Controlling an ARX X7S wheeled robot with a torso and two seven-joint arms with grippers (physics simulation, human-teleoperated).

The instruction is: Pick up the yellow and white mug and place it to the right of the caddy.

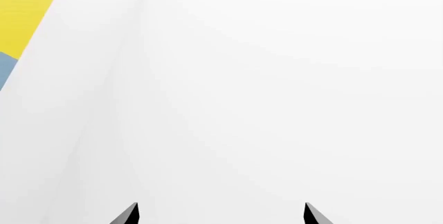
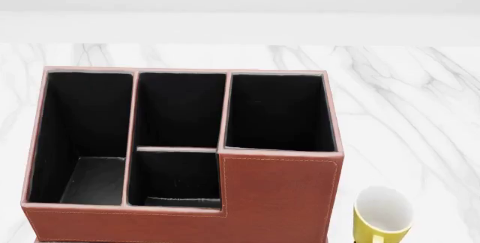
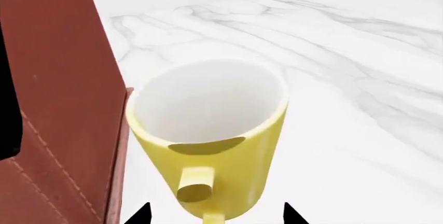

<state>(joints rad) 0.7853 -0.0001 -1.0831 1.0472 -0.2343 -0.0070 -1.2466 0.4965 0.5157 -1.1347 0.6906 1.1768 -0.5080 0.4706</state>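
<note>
A: What does the right wrist view add?
B: The yellow and white mug, glossy, handle toward the camera, between the right fingers, which are spread and not touching it.
A: And the head view?
B: It stands on the marble bench, just right of the stitched leather caddy.
A: Left fingers?
B: Parted, empty.

A white marble table with grey veins carries two things. The caddy stands on it toward the near left, its four black-lined compartments open upward. The mug stands upright on the marble just right of the caddy's near corner, handle toward the robot, close to the caddy's wall.
</note>
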